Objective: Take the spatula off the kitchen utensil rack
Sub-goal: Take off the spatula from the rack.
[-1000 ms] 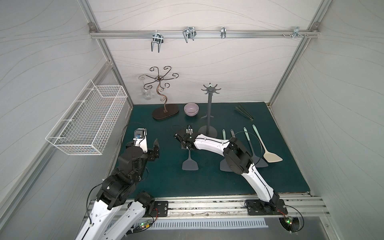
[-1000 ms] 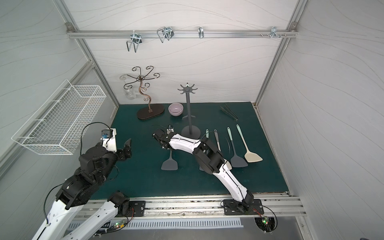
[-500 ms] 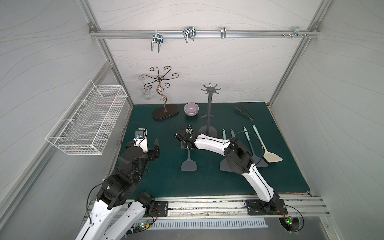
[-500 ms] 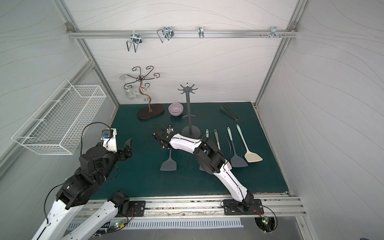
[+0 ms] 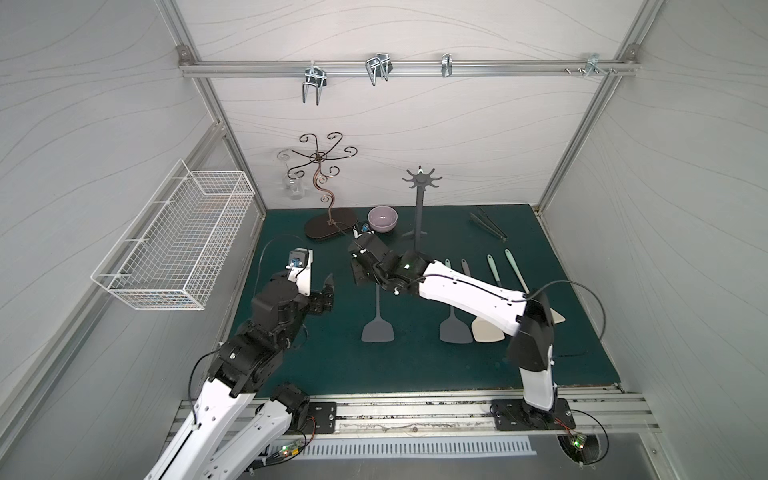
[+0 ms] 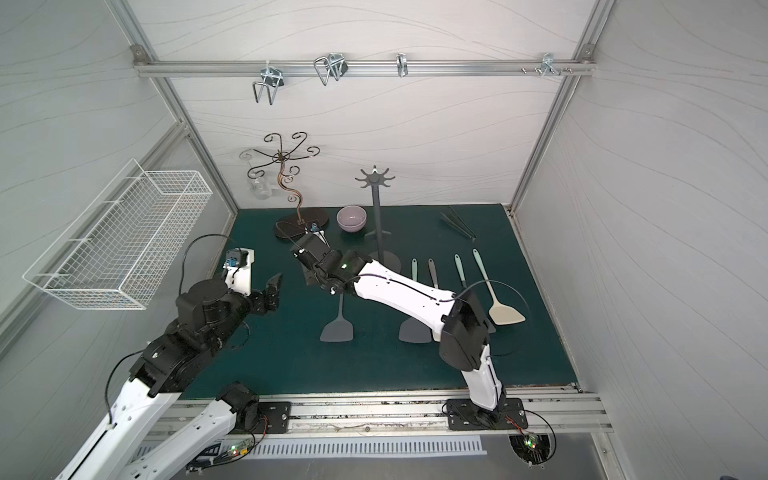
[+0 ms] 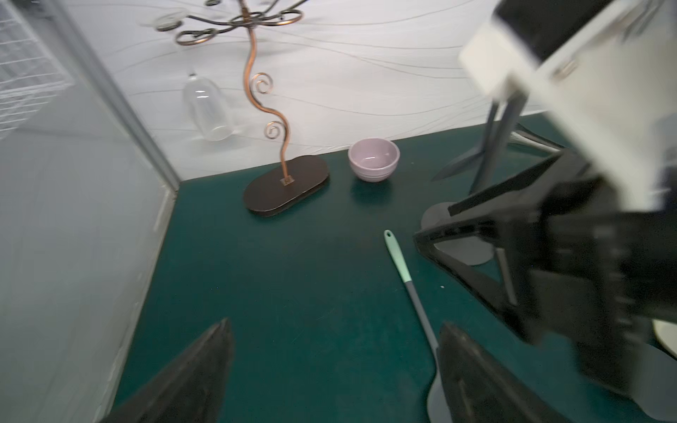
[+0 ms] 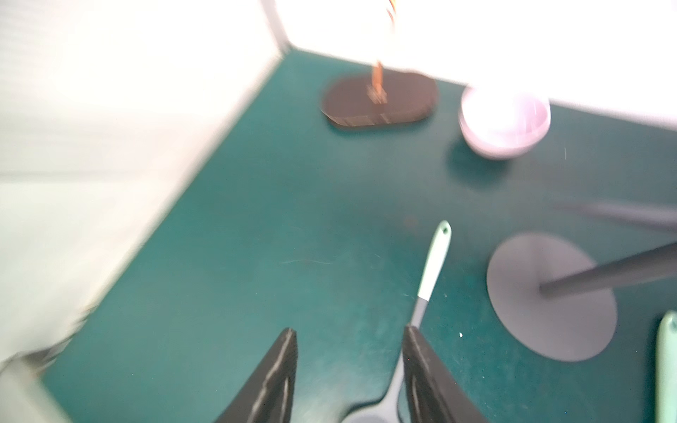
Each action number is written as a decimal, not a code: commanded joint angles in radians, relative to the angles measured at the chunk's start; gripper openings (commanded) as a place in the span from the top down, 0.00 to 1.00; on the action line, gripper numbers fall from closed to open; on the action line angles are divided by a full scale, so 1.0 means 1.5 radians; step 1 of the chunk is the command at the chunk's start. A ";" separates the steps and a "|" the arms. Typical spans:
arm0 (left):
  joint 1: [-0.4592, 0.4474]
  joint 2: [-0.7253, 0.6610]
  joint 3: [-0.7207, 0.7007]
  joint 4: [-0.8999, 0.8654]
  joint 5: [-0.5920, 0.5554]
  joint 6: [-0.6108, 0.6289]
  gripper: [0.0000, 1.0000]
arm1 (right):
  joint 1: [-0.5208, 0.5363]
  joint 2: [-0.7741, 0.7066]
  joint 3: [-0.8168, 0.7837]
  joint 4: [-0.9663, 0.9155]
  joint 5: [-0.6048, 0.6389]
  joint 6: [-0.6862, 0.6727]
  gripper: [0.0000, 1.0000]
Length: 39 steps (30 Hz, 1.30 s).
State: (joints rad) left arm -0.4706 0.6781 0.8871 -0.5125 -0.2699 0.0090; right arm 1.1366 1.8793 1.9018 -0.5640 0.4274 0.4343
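On the green surface point(image 5: 332, 374), the spatula point(image 5: 377, 330) lies flat at seven o'clock from the kitchen utensil rack point(image 5: 419, 216), whose hooks are bare. The right claw point(image 8: 350, 331) is partly open and empty by its shaft. The left claw point(image 7: 334, 324) is wide and empty. It is likely light and slim, so grip the mint handle.

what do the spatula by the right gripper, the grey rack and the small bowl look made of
The spatula has a mint grip, a dark grey shaft and a flat grey head, all matte: probably silicone or plastic. The rack is an even matte dark grey, a thin pole on a flat disc: likely painted metal. The bowl is pale lilac with a soft shine: it looks like glazed ceramic.
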 commanded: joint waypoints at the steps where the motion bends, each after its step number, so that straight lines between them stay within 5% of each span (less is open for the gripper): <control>1: -0.001 0.032 0.023 0.124 0.140 0.018 0.08 | -0.025 -0.089 -0.012 -0.048 -0.024 -0.059 0.51; 7: 0.002 0.164 0.050 0.285 0.264 0.023 0.10 | -0.121 -0.206 0.003 -0.098 -0.127 -0.049 0.51; 17: 0.051 0.509 0.354 0.277 0.454 0.088 0.20 | -0.328 -0.238 0.042 -0.082 -0.263 -0.022 0.47; 26: 0.166 0.712 0.531 0.323 0.768 0.003 0.40 | -0.364 -0.148 0.127 -0.070 -0.347 -0.021 0.47; 33: 0.169 0.831 0.644 0.324 0.787 0.013 0.41 | -0.367 -0.102 0.155 -0.061 -0.360 -0.023 0.47; 39: 0.170 0.932 0.745 0.399 0.856 -0.077 0.39 | -0.370 -0.085 0.170 -0.065 -0.354 -0.027 0.47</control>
State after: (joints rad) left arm -0.2123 2.0338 1.9339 -0.0360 0.9260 -0.0238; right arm 0.5915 1.7504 2.1281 -0.6731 -0.0959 0.3992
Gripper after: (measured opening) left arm 0.608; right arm 0.529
